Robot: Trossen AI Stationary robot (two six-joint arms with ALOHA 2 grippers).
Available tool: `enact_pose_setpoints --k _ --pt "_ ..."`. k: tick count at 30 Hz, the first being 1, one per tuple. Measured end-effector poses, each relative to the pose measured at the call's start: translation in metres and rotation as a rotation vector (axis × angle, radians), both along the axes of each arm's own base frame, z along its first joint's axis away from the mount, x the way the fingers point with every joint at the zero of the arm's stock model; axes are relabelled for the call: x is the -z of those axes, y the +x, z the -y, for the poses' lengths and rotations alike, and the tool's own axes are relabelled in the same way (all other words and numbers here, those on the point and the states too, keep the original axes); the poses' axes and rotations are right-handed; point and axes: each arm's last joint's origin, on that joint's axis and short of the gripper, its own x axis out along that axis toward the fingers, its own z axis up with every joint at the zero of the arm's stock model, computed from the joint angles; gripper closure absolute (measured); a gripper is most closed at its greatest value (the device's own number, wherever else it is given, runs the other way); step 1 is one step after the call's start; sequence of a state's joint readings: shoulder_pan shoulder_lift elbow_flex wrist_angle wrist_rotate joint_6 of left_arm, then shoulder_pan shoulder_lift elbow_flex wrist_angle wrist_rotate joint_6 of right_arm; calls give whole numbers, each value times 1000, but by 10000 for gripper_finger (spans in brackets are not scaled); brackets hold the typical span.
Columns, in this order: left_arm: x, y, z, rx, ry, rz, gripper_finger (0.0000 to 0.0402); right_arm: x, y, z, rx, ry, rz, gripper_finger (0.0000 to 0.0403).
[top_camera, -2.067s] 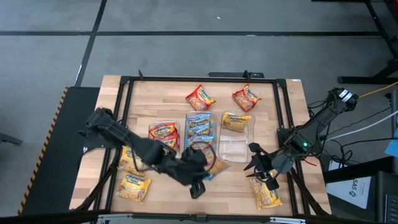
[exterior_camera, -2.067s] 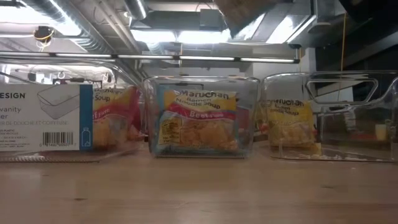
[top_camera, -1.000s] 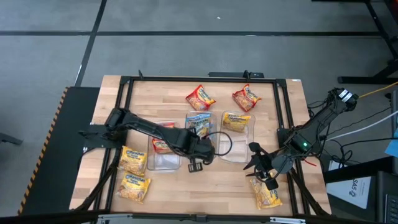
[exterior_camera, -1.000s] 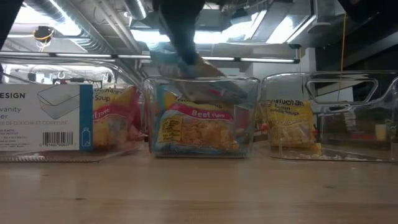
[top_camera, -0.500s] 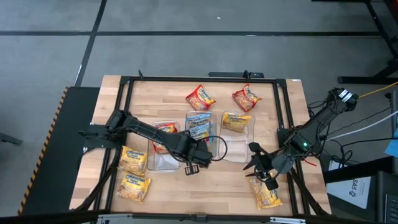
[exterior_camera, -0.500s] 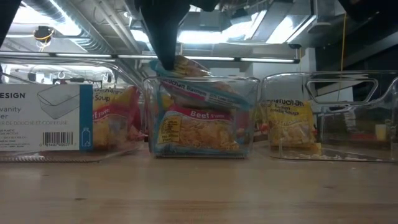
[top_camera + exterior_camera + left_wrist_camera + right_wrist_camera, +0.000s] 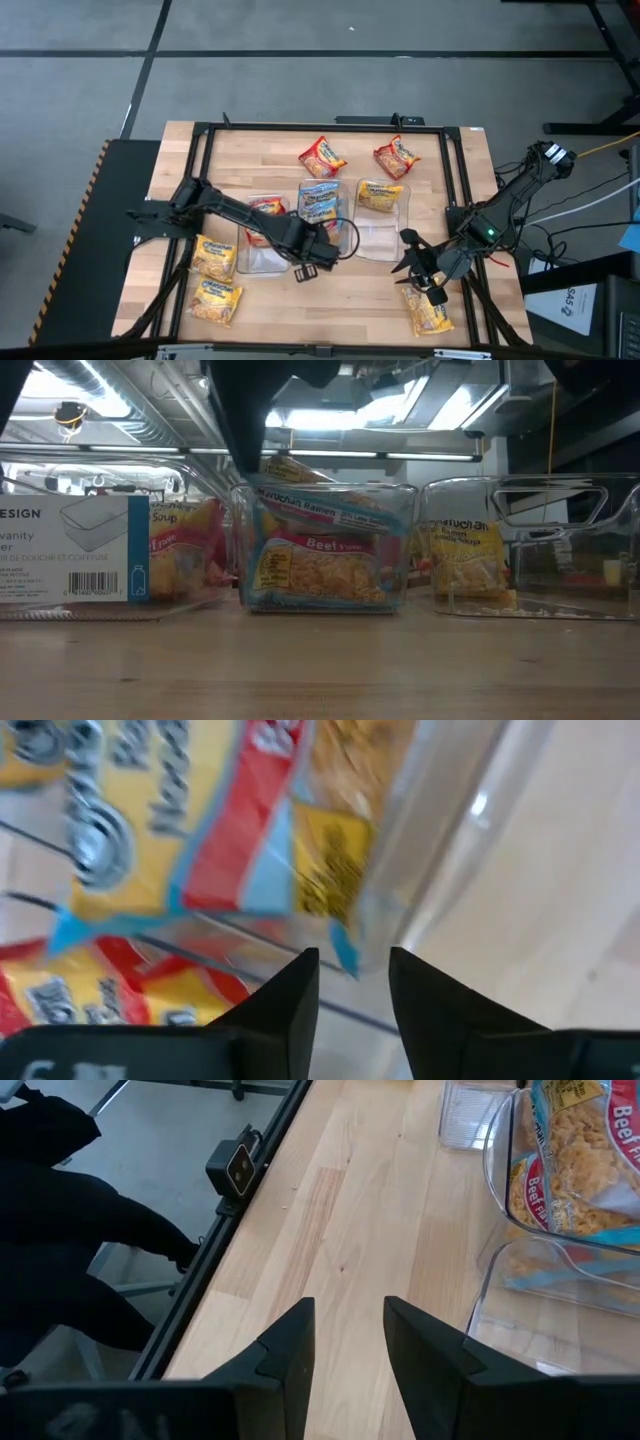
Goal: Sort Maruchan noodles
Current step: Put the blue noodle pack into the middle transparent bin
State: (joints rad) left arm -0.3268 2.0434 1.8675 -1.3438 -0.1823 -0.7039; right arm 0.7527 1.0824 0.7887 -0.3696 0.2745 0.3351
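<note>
Three clear bins stand side by side mid-table. The middle bin [image 7: 347,232] holds a stack of blue Maruchan packets. The top blue packet [image 7: 322,506] lies tilted on that stack, its left end up by the rim. My left gripper [image 7: 350,965] points down over the bin's near end, open, with the packet's blue corner [image 7: 345,952] just beyond its fingertips. My right gripper [image 7: 425,275] hangs open over the table's near right, above a yellow packet [image 7: 430,316]. The left bin [image 7: 250,262] holds red packets and the right bin [image 7: 385,245] a yellow one.
Loose packets lie on the wood: two red ones [image 7: 322,155] [image 7: 396,157] at the far side and two yellow ones [image 7: 215,255] [image 7: 215,300] at the near left. A black frame rail [image 7: 455,200] runs around the work area. Bare wood lies in front of the bins.
The blue packet hung steeply tilted from my left gripper above the middle bin. It has come down onto the stack inside and now lies much flatter. The right arm has kept still.
</note>
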Motion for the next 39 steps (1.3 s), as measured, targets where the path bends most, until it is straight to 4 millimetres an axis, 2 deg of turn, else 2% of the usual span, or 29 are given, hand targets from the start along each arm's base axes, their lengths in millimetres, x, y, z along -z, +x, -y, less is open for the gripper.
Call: enact_pose_setpoints --k 6,9,12,15,19,24,28,33,39 --pt "0 -6 5 -29 -64 -52 286 0 0 0 0 0 0 276" --pt "-3 -11 1 -42 -3 -77 293 0 0 0 0 0 0 276" --pt "-6 -16 -9 -82 143 -90 303 0 0 0 0 -1 0 276" --pt "-10 -14 -23 -141 285 -34 326 0 0 0 0 -1 1 276" --pt "-14 -9 -43 -186 370 10 387 0 0 0 1 -1 1 276" --pt "-14 -5 -69 -209 360 -24 399 0 0 0 1 -1 1 276" --pt "-13 2 -82 -211 283 -15 400 0 0 0 1 -1 1 276" --pt "-13 14 -81 -138 237 71 401 0 0 0 1 -1 1 276" --pt "-2 19 -84 -131 195 39 401 0 0 0 1 -1 1 276"
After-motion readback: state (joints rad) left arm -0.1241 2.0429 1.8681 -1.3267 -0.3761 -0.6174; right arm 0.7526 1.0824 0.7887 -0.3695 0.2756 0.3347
